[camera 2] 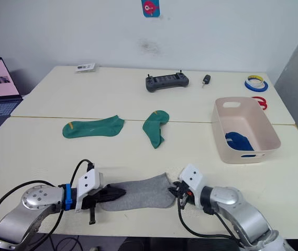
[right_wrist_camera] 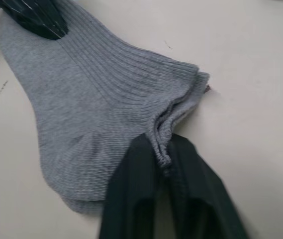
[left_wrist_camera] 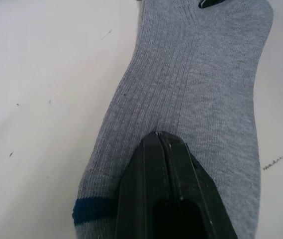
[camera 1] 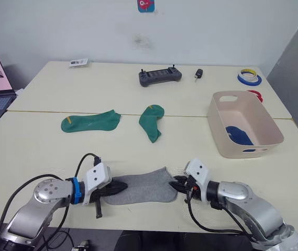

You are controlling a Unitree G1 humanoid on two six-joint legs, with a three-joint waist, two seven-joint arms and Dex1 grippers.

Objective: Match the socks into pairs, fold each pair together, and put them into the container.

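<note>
the left gripper (camera 1: 118, 187) has its fingers pressed together on the toe end of the grey pair (camera 1: 141, 189), and the right gripper (camera 1: 178, 184) is clamped on the bunched cuff edge, so the pair lies flat on the table (camera 1: 44, 151) stretched between them. to fold well, i judge one end should lift and carry over the other, edges aligned. its long axis runs gripper to gripper, toe toward the left one, with the container (camera 1: 219, 133) well beyond the right gripper.

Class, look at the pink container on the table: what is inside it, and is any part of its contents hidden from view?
Inside the container lies a bundle of royal blue fabric, against the near end. Its lower part is covered by the near wall, so how many socks it holds cannot be told.
</note>
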